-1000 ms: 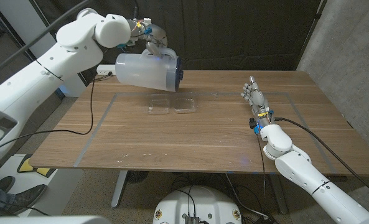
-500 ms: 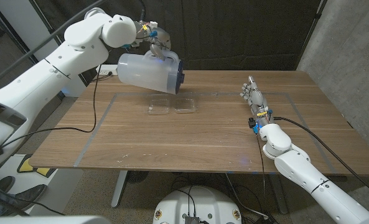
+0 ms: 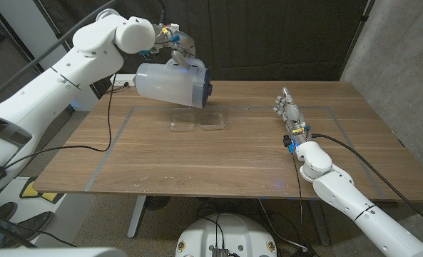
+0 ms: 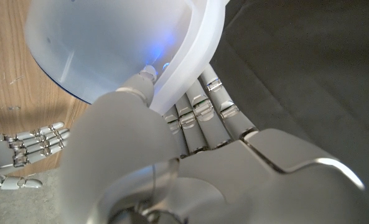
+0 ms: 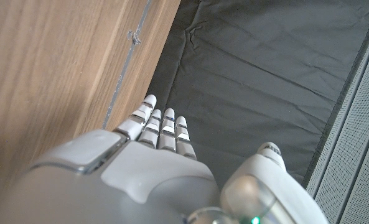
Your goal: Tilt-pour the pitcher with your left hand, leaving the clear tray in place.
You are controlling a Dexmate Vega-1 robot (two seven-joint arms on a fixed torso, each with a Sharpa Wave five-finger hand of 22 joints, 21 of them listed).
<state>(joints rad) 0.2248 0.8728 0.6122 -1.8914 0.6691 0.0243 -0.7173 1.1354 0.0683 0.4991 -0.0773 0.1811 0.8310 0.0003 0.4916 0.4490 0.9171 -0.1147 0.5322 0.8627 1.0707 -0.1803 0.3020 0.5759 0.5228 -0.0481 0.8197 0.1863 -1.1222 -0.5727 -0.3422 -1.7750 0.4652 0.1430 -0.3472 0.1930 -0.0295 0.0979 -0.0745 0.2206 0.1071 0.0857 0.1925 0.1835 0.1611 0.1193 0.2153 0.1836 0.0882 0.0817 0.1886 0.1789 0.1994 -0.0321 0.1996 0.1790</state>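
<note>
A translucent white pitcher (image 3: pixel 170 83) with a dark lid end hangs on its side in the air above the table's far left. My left hand (image 3: pixel 180 48) grips its handle from above; the lid end faces right and slightly down. In the left wrist view my left hand (image 4: pixel 190 155) wraps the pitcher's handle (image 4: pixel 193 43). Just below the pitcher, the clear tray (image 3: pixel 197 120) with two shallow wells lies on the wood. My right hand (image 3: pixel 290 111) hovers above the table's right with fingers straight, holding nothing; the right hand (image 5: pixel 153 155) also shows from behind in the right wrist view.
A taped rectangle (image 3: pixel 118 135) marks the wooden table (image 3: pixel 218 160). A black curtain (image 3: pixel 268 36) hangs behind the far edge. A black cable (image 3: pixel 104 135) trails from the left arm over the table's left side. A wall outlet (image 3: pixel 120 82) sits beyond the far left corner.
From a second ago the left arm shifted slightly right with the pitcher; over the last half second nothing visibly moved. The right hand stayed put.
</note>
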